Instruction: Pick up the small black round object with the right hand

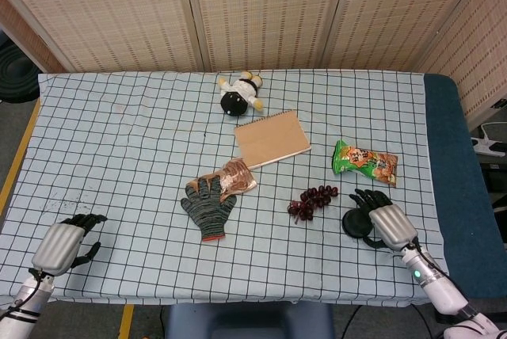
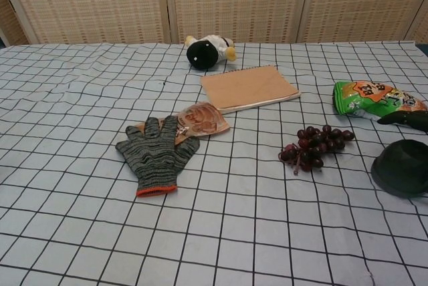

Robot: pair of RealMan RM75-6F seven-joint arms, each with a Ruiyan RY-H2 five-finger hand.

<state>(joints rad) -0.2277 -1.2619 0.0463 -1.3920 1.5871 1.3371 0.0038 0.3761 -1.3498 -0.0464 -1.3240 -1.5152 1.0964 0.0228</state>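
The small black round object (image 1: 353, 222) lies on the checked cloth near the table's front right, just right of the grapes; in the chest view the black round object (image 2: 399, 167) is at the right edge. My right hand (image 1: 387, 220) sits against its right side, dark fingers (image 1: 366, 196) spread and stretched out past its far rim, holding nothing. Only the right hand's fingertips (image 2: 404, 119) show in the chest view, above the object. My left hand (image 1: 62, 241) rests empty at the front left corner, fingers loosely apart.
A bunch of dark grapes (image 1: 311, 201) lies left of the object and a green snack bag (image 1: 364, 161) behind it. A brown notebook (image 1: 271, 138), a knit glove (image 1: 208, 206), a snack packet (image 1: 234, 176) and a plush toy (image 1: 240, 93) lie further off. The table's front edge (image 1: 317, 301) is near.
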